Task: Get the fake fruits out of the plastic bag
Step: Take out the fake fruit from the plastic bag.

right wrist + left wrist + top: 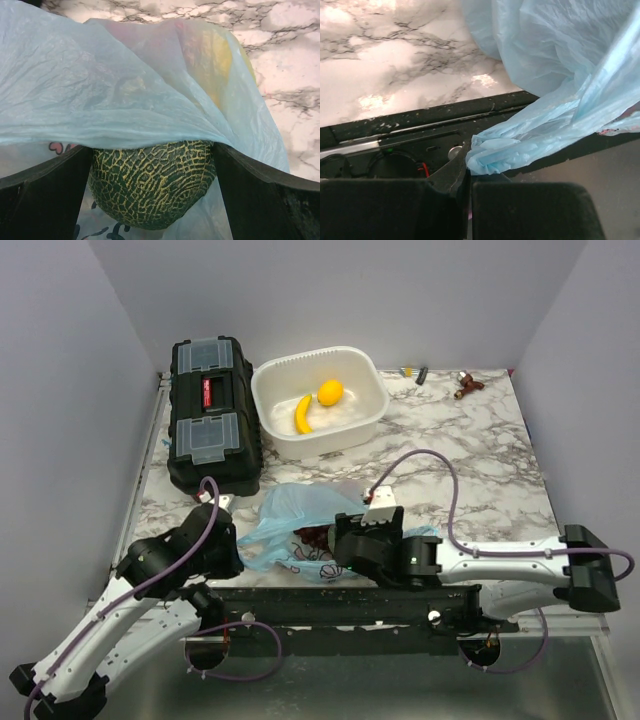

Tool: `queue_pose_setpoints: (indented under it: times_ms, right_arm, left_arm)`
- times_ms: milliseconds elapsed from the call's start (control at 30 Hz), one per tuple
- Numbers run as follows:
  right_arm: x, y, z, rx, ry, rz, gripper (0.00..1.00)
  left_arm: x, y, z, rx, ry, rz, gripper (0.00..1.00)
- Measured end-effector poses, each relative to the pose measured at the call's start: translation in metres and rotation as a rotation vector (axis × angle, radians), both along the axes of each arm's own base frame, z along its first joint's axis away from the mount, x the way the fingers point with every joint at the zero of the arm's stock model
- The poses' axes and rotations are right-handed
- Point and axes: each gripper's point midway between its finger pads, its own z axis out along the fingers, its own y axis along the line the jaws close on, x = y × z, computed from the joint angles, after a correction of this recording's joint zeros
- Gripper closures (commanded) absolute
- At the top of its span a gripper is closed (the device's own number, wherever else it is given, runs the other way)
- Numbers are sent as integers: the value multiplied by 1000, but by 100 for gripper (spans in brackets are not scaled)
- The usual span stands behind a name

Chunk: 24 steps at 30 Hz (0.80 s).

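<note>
Two robot arms share one job at the near edge of a grey-veined marble table (470,470). The thin, translucent light-blue plastic bag (295,505) lies between them, its mouth turned toward the right arm. The left gripper (469,180) is clenched on a bunched fold of the bag's edge, apparently to anchor the film so the bag cannot slide or drag along when something is drawn out. The right gripper (340,540) reaches into the mouth with its black fingers (45,195) spread wide on either side of a round dull-green toy melon with a yellow netted skin (152,187). They sit just beside it and are not visibly clamped on it. The upper sheet of the bag drapes over the melon's top, and a yellow shape shows through the film behind it, probably more fake fruit yet to come out. At the far side, a white plastic tub (370,420) holds a yellow toy banana (303,415) and an orange-yellow lemon (330,392). It looks like the drop-off point. A black plastic toolbox (210,410) stands to its left.
</note>
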Motion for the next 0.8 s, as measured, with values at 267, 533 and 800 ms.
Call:
queue_pose_setpoints:
  times_ms: [267, 533, 800]
  right_arm:
    - [-19, 24, -5, 348, 97, 149, 1]
    - [-52, 107, -1, 392, 253, 430, 2]
    - [-61, 109, 49, 459, 169, 577, 7]
  left_arm:
    - [-7, -30, 1, -83, 34, -116, 100]
    - [-17, -44, -4, 7, 71, -219, 100]
    - [-9, -28, 5, 45, -1, -171, 100]
